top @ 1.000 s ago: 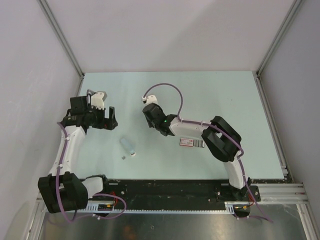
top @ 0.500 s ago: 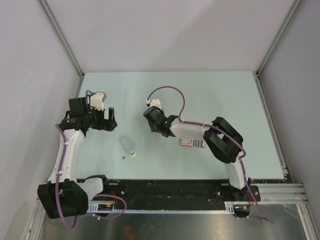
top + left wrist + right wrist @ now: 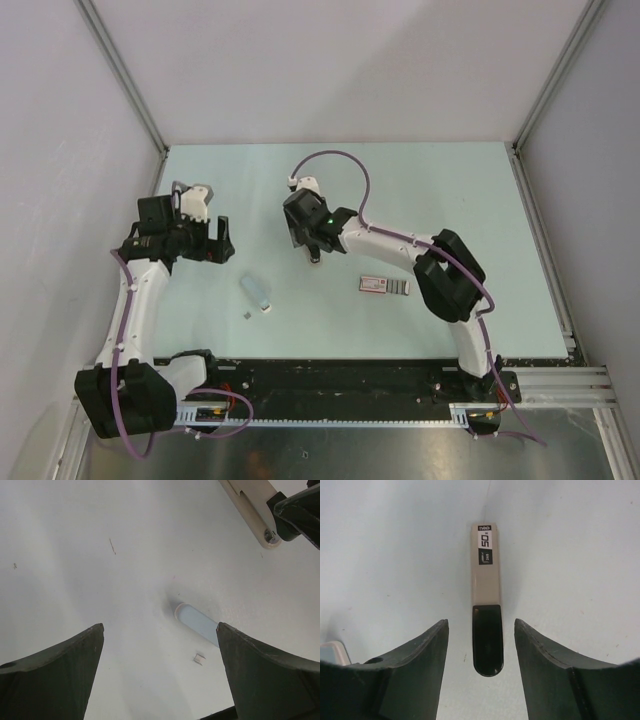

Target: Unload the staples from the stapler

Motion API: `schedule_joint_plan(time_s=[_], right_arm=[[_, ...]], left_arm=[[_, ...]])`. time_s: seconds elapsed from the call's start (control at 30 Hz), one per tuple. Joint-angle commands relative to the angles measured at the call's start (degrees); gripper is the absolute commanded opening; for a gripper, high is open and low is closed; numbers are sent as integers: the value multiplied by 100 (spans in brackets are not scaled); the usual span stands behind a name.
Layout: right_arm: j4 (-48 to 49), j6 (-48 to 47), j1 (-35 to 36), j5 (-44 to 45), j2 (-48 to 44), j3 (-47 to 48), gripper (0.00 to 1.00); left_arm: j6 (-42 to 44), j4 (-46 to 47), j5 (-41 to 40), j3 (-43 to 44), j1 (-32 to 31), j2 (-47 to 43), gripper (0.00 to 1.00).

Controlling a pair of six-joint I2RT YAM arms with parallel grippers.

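The right tool (image 3: 480, 629) hangs with its jaws apart around the stapler (image 3: 487, 570), and a gap shows on each side, so nothing is gripped. The stapler lies flat on the worktop (image 3: 470, 200), at about 9 o'clock from its middle. The left tool (image 3: 160, 630) is wide open and empty, at 9 o'clock from the stapler. A pale blue piece (image 3: 255, 291) lies at 8 o'clock from the stapler, with the staples (image 3: 248, 316), a tiny grey strip, just beside it. A pink-and-white box (image 3: 384, 285) lies at 4 o'clock.
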Motion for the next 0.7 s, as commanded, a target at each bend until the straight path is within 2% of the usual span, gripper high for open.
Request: schedule_joint_plan(time_s=[0.0, 0.23, 0.33, 0.53, 0.67], right_arm=[[-429, -93, -80, -141, 265, 461, 59], [-863, -11, -157, -295, 564, 667, 56], [-883, -3, -160, -323, 571, 658, 51], [-804, 9, -194, -460, 547, 661, 28], [-700, 118, -260, -663, 475, 632, 8]], left_arm=[[83, -53, 117, 68, -60, -110, 99], [123, -60, 73, 85, -145, -52, 99], [113, -53, 46, 94, -198, -31, 99], [97, -52, -68, 102, -414, -30, 99], [43, -39, -242, 62, -895, 24, 99]])
